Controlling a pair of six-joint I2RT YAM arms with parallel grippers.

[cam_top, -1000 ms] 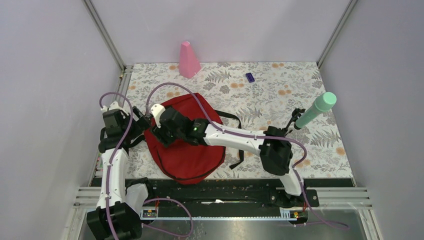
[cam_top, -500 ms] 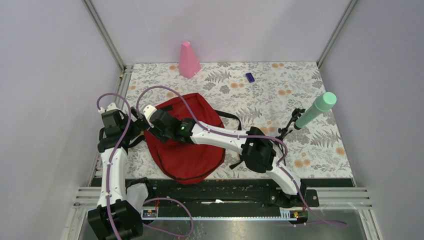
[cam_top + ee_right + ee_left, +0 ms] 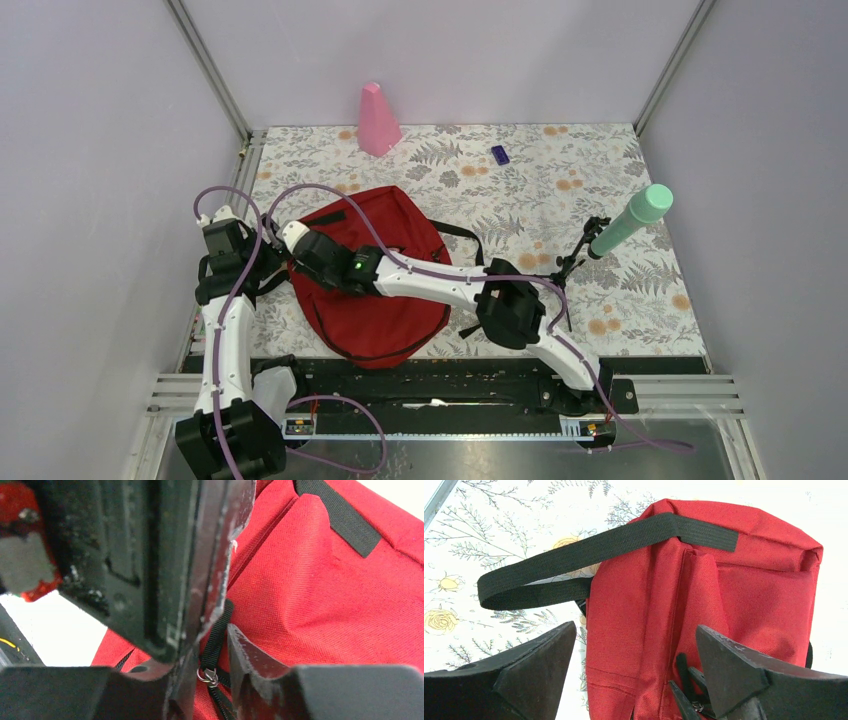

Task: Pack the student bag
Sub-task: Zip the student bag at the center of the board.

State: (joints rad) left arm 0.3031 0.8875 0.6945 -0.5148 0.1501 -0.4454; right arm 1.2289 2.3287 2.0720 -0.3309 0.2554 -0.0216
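Note:
The student bag [image 3: 385, 300] is a dark red backpack lying flat at the table's near left, with black straps [image 3: 589, 550]. My left gripper [image 3: 268, 254] stands wide open at the bag's left edge. In the left wrist view its fingers straddle the red fabric [image 3: 639, 605] without touching it. My right gripper [image 3: 292, 248] reaches across the bag to the same spot. In the right wrist view its jaws are narrow around the black zipper pull strap [image 3: 216, 635] and its metal ring [image 3: 207, 676], with a small gap still showing.
A pink cone [image 3: 378, 120] stands at the back edge and a small purple block [image 3: 500, 154] lies to its right. A green cylinder [image 3: 632, 220] on a black stand leans at the right side. The two grippers are nearly touching.
My right arm has moved down and a little sideways beside the left gripper, and its jaws have narrowed around the zipper pull. The left jaws have opened wider.

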